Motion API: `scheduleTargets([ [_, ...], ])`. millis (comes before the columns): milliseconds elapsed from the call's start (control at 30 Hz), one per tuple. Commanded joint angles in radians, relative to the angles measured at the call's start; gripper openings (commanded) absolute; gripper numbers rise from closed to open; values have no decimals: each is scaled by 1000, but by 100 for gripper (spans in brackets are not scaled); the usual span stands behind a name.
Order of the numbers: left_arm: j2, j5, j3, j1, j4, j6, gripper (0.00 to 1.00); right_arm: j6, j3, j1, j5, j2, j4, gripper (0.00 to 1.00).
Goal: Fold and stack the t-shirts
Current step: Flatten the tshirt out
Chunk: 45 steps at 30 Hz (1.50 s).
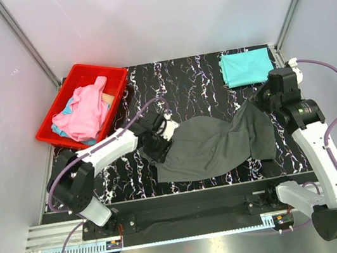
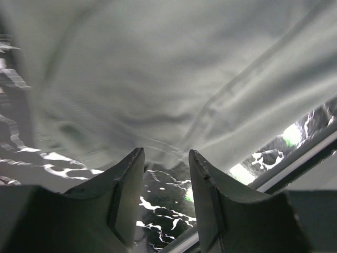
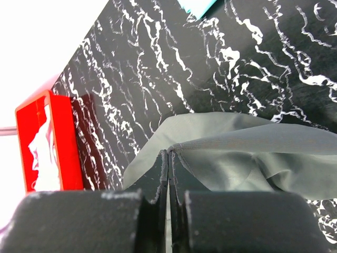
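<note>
A dark charcoal grey t-shirt (image 1: 210, 145) lies spread and rumpled across the middle of the marbled black table (image 1: 186, 78). My left gripper (image 1: 161, 142) is at the shirt's left end, open. In the left wrist view the grey cloth (image 2: 158, 68) lies just beyond the fingertips and only bare table shows between the left gripper's (image 2: 166, 155) jaws. My right gripper (image 1: 259, 100) is shut on the grey shirt's upper right edge. In the right wrist view the right gripper (image 3: 169, 153) pinches a seam of the grey shirt (image 3: 247, 158). A teal t-shirt (image 1: 246, 67) lies folded at the back right.
A red plastic bin (image 1: 98, 67) stands at the back left with a pink t-shirt (image 1: 86, 110) and a bit of light blue cloth in it. The bin (image 3: 66, 142) also shows in the right wrist view. Grey walls enclose the table on three sides.
</note>
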Motion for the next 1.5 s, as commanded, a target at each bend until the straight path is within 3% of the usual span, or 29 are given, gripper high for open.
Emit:
scheduleTargets([
  [0,-40,-55,-26,-48,50,55,45,-12,-4,-2,-34,-16,42,0],
  [367,-11,-148,-70,-107,84,65,47,-8,-10,-4,-62,-21,45,0],
  [1000,24,-170,-92,-160,89,62,39,8,-14,-5,-71,-22,42,0],
  [1233,59,-227,-84,-166,82,64,26,9,-13,-5,-71,-28,39,0],
  [1367,41,-294,-72,-173,57,47,0,3,-10,-7,-58,-30,28,0],
  [1467,-5,-317,0,-173,-21,4,0,1,12,-13,-29,-25,-4,0],
])
